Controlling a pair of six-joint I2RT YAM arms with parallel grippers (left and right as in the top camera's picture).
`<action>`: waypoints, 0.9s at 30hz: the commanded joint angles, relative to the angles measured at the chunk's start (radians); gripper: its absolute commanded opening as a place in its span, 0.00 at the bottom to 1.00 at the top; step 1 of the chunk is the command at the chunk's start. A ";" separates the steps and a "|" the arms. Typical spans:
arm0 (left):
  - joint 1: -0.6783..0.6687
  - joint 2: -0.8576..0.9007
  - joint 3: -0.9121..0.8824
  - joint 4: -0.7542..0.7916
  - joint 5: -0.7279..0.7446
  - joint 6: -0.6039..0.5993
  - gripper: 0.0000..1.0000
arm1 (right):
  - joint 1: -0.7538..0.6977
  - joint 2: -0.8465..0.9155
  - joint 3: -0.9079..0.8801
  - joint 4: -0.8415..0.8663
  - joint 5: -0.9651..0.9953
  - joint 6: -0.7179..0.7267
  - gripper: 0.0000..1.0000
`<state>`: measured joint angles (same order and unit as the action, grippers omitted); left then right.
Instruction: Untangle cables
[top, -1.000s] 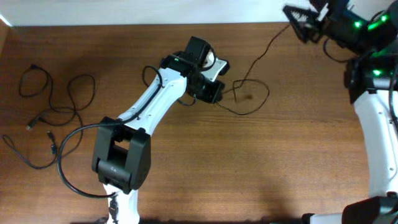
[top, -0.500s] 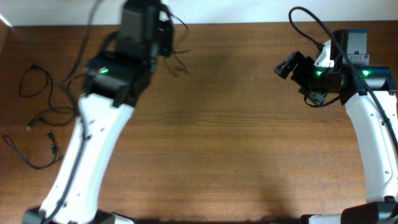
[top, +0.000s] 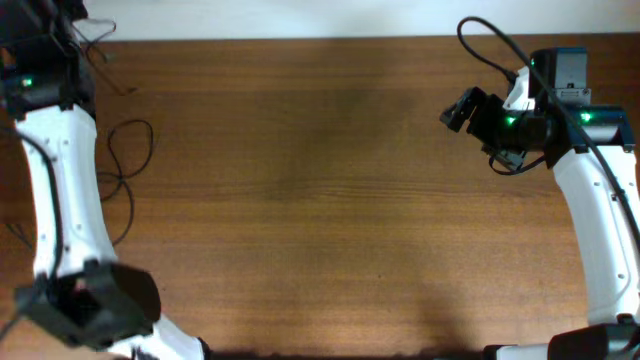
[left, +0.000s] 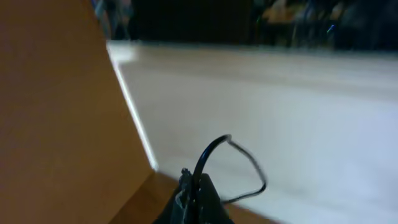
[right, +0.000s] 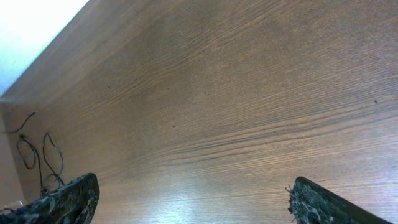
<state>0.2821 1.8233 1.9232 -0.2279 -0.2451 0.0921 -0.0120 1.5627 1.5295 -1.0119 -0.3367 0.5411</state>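
Brown wood-grain table, pale wall beyond its far edge.

Left arm runs up the 9 o'clock side and reaches to the 11 o'clock corner. In its wrist view, which is blurred, the left gripper has its jaws pressed together on one thin black cable. That cord arcs up out of the tips, loops toward 3 o'clock and curls back to the gripper. From overhead, thin strands hang about the same corner.

Loose cables lie on the table at 9 o'clock, just beside the left arm, in slack loops. Part of them is hidden under the arm. The right wrist view shows the same loops far off.

Right arm stands along the 3 o'clock side. The right gripper points toward 9 o'clock with its fingers spread wide and only bare wood between them, well apart from every cord.
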 joint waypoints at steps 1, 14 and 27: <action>0.086 0.183 0.006 -0.006 0.013 0.038 0.00 | 0.008 0.008 -0.010 0.001 0.013 -0.014 0.99; 0.204 0.445 0.056 -0.473 0.150 0.026 0.99 | 0.055 0.066 -0.034 0.045 0.009 -0.014 0.99; 0.081 0.219 0.836 -1.011 0.425 -0.260 1.00 | 0.158 -0.053 -0.003 -0.014 -0.065 -0.277 0.99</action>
<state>0.4026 2.1796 2.7098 -1.2102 0.1612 -0.1390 0.1112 1.6012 1.5005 -1.0103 -0.3946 0.3344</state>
